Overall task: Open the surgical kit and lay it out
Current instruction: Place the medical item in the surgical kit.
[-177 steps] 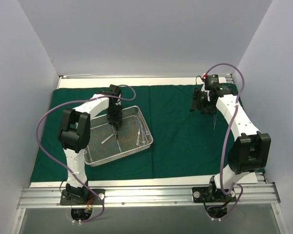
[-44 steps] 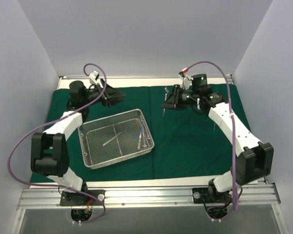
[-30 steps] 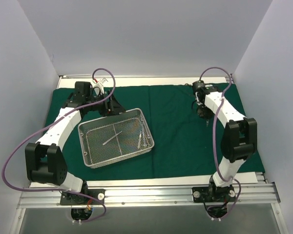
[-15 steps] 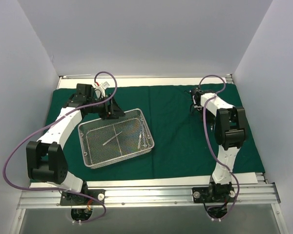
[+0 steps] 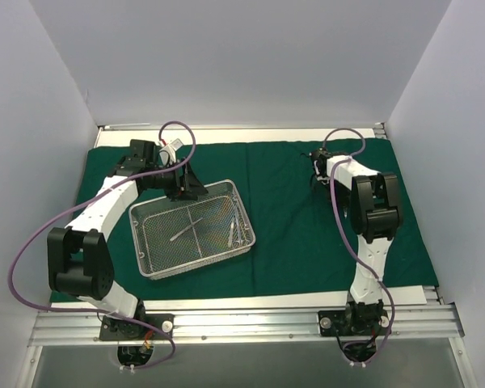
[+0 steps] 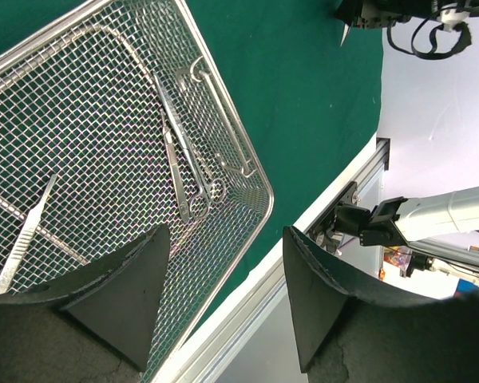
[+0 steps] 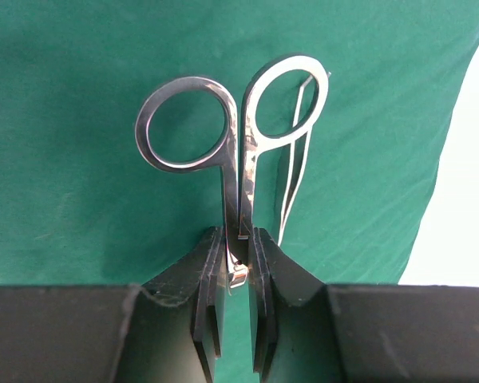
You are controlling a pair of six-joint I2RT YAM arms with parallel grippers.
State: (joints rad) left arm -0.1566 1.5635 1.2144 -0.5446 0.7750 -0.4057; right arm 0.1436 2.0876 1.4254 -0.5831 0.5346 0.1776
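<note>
two arms reach toward the far half of the green drape (image 5: pixel 291 242), which lies spread flat over most of the white surface (image 5: pixel 226 301). my left tool (image 6: pixel 223 239) hangs near the far rim of the mesh tray (image 6: pixel 88 112). its fingers (image 6: pixel 120 295) are spread wide and there is nothing between them.

the tray sits on the left half of the drape, turned at an angle to the cloth's edges. inside it, the slim ringed forceps (image 6: pixel 188 159) lie side by side along the right-hand wall. a flat silver handle (image 6: pixel 24 239) rests toward the middle of the mesh.

my right tool (image 7: pixel 238 235) is well apart from the tray, over the far right part of the drape. its fingers are pressed together on a ring-handled instrument (image 7: pixel 239 144), pinching the two shanks just below the rings. both finger rings stick out past the fingertips with green cloth behind them. from the wrist view i cannot tell whether the instrument touches the drape or is held just above it. a strip of bare white surface shows at the right edge of that view, past the cloth's border.
</note>
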